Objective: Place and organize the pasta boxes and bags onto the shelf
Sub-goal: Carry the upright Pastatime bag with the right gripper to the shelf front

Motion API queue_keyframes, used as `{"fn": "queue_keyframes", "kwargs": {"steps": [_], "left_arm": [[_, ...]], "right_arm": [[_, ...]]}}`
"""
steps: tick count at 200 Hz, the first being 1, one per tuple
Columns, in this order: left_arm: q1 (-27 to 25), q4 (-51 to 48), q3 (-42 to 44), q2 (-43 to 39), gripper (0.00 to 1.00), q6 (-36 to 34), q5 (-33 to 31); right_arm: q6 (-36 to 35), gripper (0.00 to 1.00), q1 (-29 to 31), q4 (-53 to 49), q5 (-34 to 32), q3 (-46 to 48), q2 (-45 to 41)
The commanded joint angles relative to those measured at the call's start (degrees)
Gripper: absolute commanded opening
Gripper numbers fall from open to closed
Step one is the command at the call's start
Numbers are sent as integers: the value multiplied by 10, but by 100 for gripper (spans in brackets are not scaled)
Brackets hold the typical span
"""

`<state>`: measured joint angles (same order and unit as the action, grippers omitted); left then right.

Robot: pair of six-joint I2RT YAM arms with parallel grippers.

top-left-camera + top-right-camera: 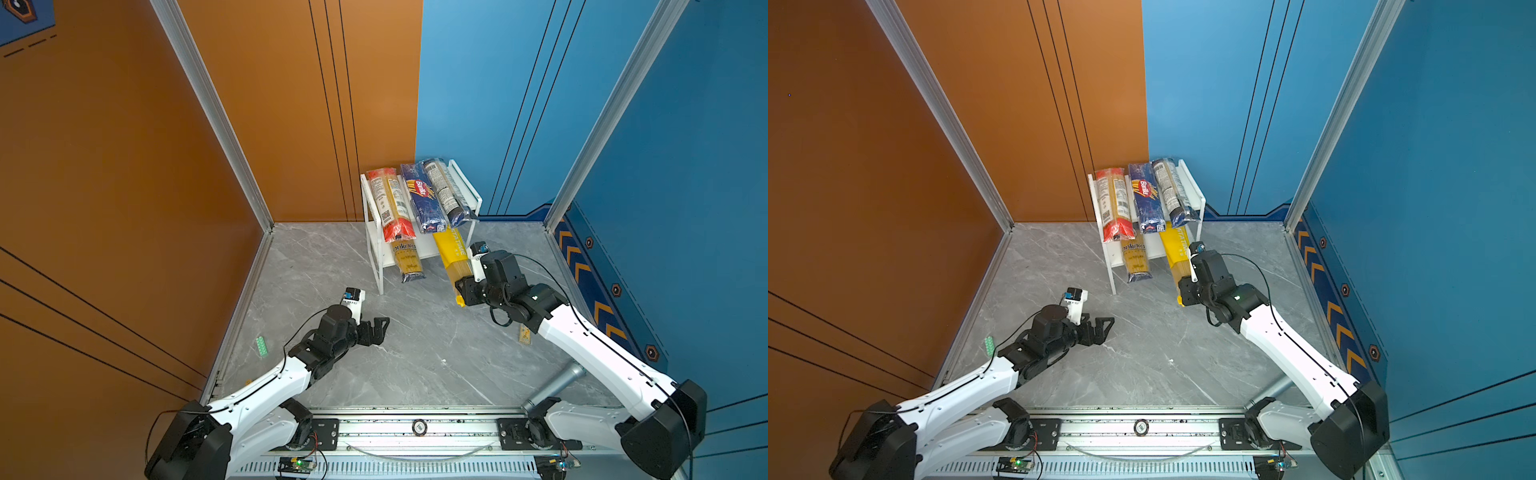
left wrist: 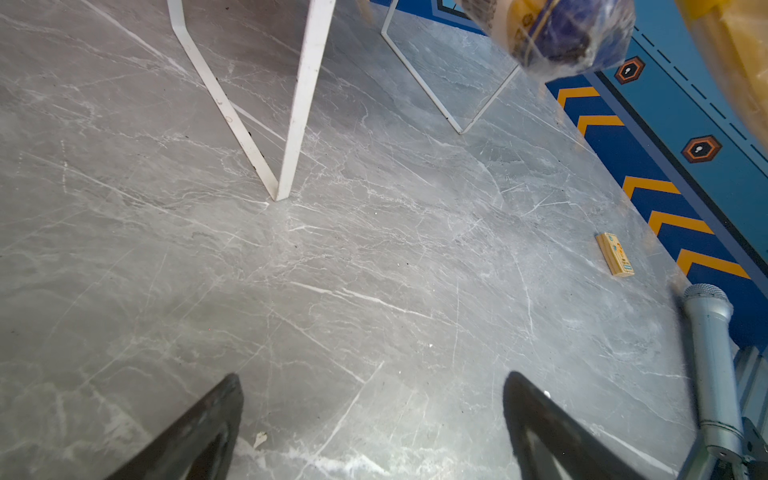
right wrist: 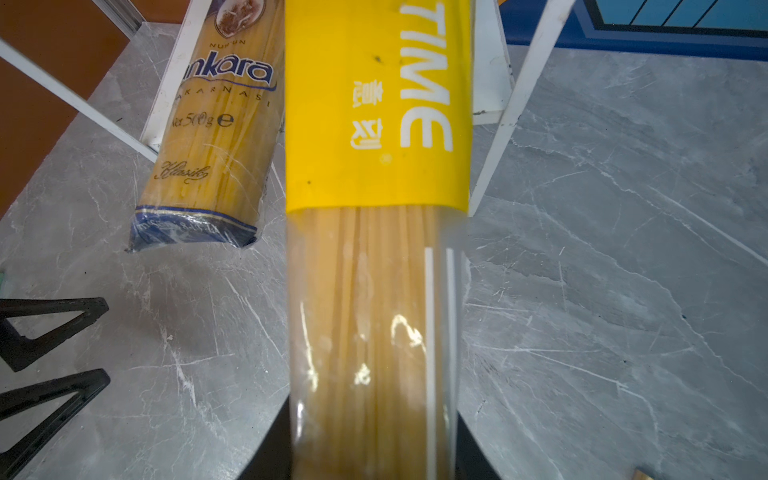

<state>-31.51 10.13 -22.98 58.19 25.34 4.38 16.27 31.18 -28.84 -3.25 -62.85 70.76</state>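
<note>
The white two-tier shelf (image 1: 471, 198) (image 1: 1201, 203) stands at the back of the table. Its top board carries the red-ended pack (image 1: 390, 203), the dark blue Barilla pack (image 1: 422, 195) and the clear dark-blue-labelled pack (image 1: 446, 191). On the lower board the blue-yellow pack (image 1: 407, 259) (image 3: 216, 124) juts out over the front edge. My right gripper (image 1: 463, 291) (image 3: 374, 436) is shut on the near end of the bright yellow pack (image 1: 453, 253) (image 3: 374, 124). That pack's far end reaches into the lower tier beside the blue-yellow one. My left gripper (image 1: 380, 328) (image 2: 374, 399) hangs open and empty.
A small yellow box (image 1: 525, 334) (image 2: 615, 254) lies near the right wall. A metal cylinder (image 1: 557, 384) (image 2: 710, 361) sits at the front right corner. A green piece (image 1: 262, 346) lies just inside the left frame rail. The shelf's thin white legs (image 2: 303, 95) stand ahead of my left gripper.
</note>
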Motion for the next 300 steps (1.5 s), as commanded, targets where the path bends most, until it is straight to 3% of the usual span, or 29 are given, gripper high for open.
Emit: {"fn": "queue_keyframes", "kwargs": {"steps": [1,300], "left_arm": [[6,15,4,3,98,3,6],[8,20,8,2,98,-1,7]], "right_arm": [[-9,0,-6,112,2,-42,0],[11,0,-33,289,16,-13,69]]}}
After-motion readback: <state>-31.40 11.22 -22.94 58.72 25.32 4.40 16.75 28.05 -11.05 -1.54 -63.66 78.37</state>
